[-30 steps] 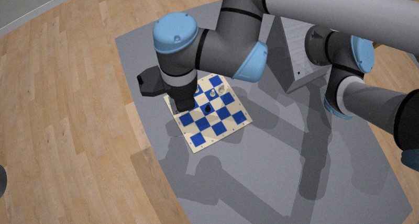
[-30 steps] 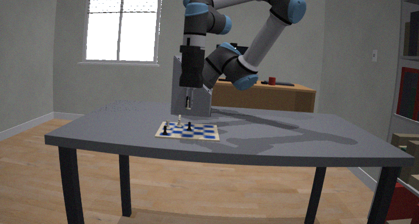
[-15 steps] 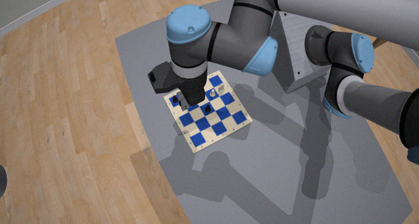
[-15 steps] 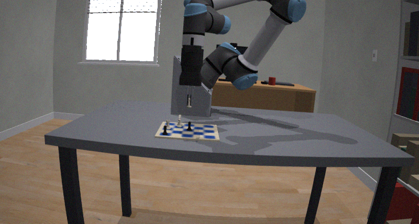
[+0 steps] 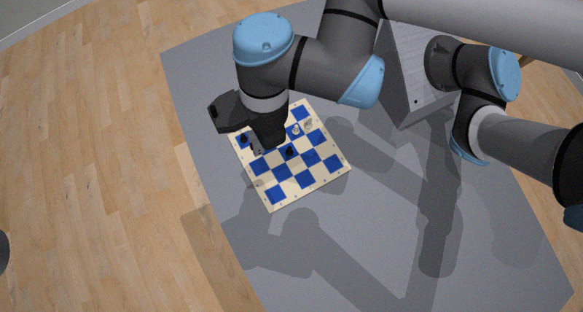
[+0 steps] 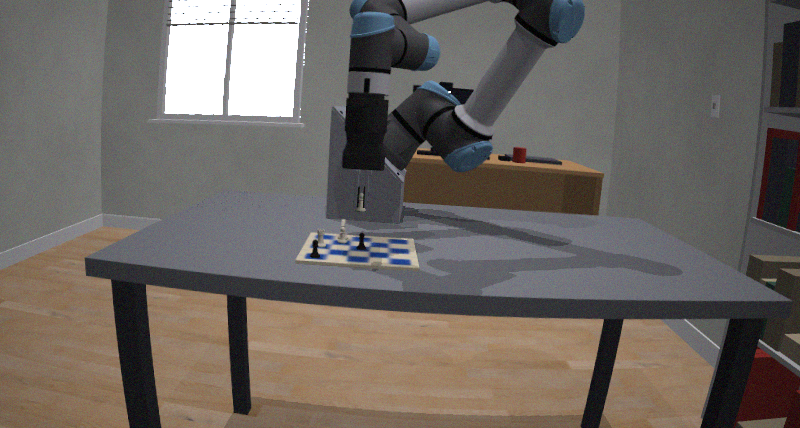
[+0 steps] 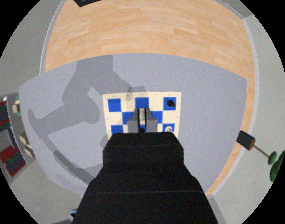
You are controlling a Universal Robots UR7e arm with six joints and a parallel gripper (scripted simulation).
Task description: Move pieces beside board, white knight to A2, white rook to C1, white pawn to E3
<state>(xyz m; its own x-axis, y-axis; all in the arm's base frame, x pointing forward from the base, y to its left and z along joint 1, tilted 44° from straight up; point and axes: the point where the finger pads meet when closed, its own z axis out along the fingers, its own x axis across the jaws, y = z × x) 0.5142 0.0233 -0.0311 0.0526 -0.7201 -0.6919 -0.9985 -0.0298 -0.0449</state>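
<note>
The blue and cream chess board [image 5: 345,172] [image 6: 335,262] [image 7: 116,120] lies on the grey table [image 5: 366,237] [image 6: 223,241]. My gripper [image 5: 256,149] [image 6: 361,199] [image 7: 142,114] is shut on a small white piece [image 6: 361,200], held upright well above the board's left side; I cannot tell which kind of piece it is. A white pawn-like piece [image 5: 296,128] and a white knight [image 5: 308,123] stand on the board's far squares. Two black pawns [image 5: 243,138] [image 5: 288,150] [image 6: 314,250] [image 6: 361,241] stand on the board. The arm's shadow falls at the board's front edge.
The arm's grey pedestal [image 5: 412,65] [image 6: 335,201] stands on the table behind the board. The arm's elbow and forearm hang over the table's right half. A wooden desk [image 6: 503,185] stands at the back of the room.
</note>
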